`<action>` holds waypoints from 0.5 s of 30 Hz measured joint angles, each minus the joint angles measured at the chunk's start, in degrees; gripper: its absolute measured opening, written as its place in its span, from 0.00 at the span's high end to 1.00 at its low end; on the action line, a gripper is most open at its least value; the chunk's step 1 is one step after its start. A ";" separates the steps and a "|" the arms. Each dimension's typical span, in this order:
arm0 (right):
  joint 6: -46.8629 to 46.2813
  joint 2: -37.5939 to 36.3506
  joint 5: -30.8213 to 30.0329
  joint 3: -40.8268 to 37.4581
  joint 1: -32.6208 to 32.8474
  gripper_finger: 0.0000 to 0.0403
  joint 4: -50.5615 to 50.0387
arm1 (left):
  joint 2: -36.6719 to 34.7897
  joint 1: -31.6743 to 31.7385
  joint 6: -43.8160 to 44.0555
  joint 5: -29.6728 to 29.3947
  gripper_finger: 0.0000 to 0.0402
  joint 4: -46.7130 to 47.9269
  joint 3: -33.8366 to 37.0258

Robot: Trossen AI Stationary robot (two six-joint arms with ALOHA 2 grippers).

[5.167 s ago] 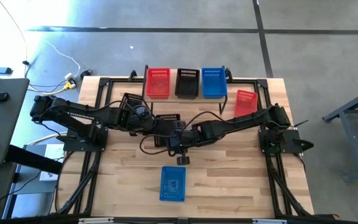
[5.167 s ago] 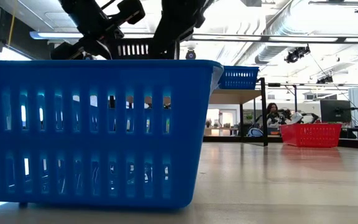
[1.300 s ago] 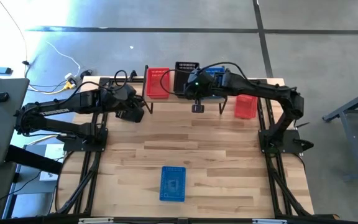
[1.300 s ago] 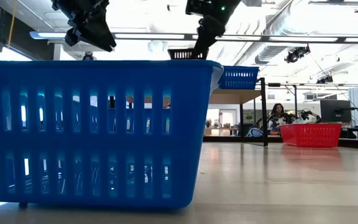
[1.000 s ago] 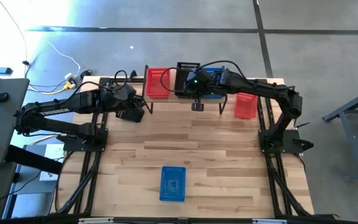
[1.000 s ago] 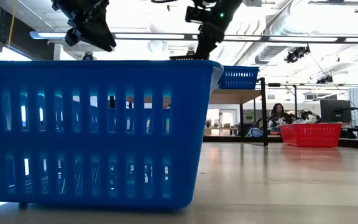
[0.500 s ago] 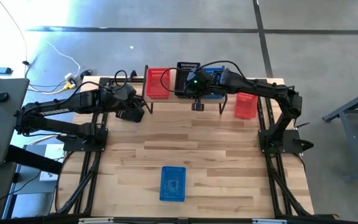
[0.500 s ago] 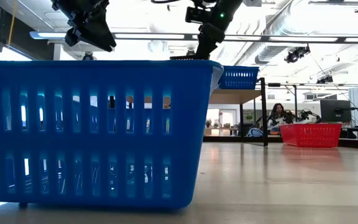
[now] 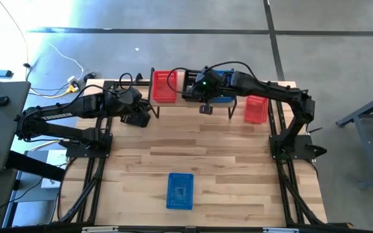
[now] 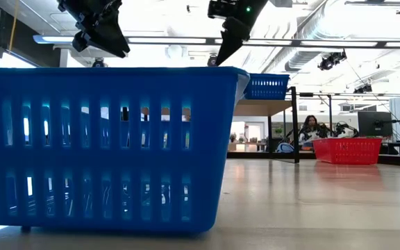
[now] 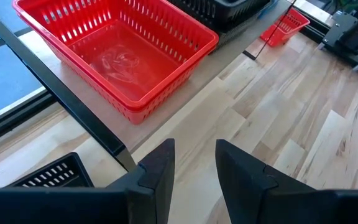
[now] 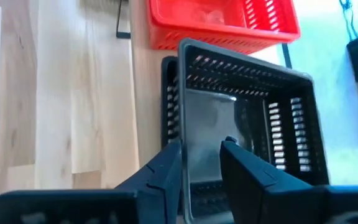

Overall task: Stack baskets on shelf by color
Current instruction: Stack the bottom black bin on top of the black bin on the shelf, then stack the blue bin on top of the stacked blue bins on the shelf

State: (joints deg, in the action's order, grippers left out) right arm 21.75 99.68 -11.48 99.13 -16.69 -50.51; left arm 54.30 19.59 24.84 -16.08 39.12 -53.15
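The shelf at the table's far edge carries a red basket, a black basket and a blue basket side by side. My right gripper is above the middle place, part open around the rim of a second black basket that sits nested in the first. My left gripper hangs open and empty left of the shelf, over another black basket on the table. A blue basket stands on the table near the front edge and a red basket right of the shelf. My right gripper has let go of the upper black basket but is still at the rim of one side wall, one finger inside the basket and one outside. The fingers come from above, slanting toward the left. The basket sits upright inside the lower black basket on the shelf.
The shelf's black metal legs stand close in front of my left gripper. Bare tabletop lies between the shelf and the near blue basket. In the low view that blue basket hides most of the table.
My right gripper has gone up and toward the far edge with the black basket. The basket stood above the middle of the table, and now sits sunk into the black basket on the shelf.
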 joint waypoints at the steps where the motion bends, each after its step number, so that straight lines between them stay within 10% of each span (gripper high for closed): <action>1: -0.61 0.00 0.02 0.49 0.00 0.76 -0.72 | 0.00 0.00 0.00 0.00 0.74 0.02 0.00; 15: -11.54 -0.02 0.54 2.93 5.04 0.75 -5.01 | -1.01 -0.02 -1.07 4.69 0.74 0.16 0.00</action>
State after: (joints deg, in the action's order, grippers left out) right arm 10.21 99.66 -10.94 102.06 -11.65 -55.51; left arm 53.29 19.57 23.77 -11.39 39.28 -53.15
